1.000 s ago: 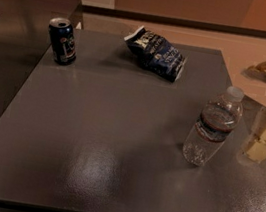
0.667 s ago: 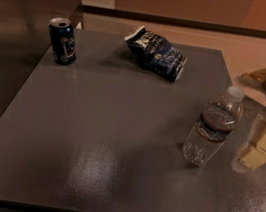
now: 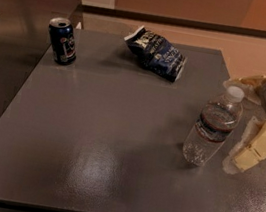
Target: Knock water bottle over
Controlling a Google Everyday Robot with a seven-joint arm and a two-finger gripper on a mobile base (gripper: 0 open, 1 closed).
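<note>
Water bottle [image 3: 212, 129]: one, standing on table [image 3: 119, 126].
Can [image 3: 62, 40]: one, far left of bottle.
Snack bag [image 3: 157, 54]: one, behind bottle.
Gripper [image 3: 247, 156]: one, just right of bottle (open, holding nothing).

Upright dark blue can [image 3: 62, 40] far-left on grey table [image 3: 106, 144]; crumpled snack bag [image 3: 156, 55] near far edge.

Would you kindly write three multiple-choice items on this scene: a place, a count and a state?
1. Where is the gripper? A. beside the water bottle, toward the picture's right edge B. over the far left corner C. at the near edge
2. How many drink cans stand on the table? A. three B. one C. none
3. How is the water bottle? A. lying flat B. lifted C. upright
Answers: 1A, it is just right of the bottle; 2B, only one dark blue can shows; 3C, its cap is topmost.
</note>
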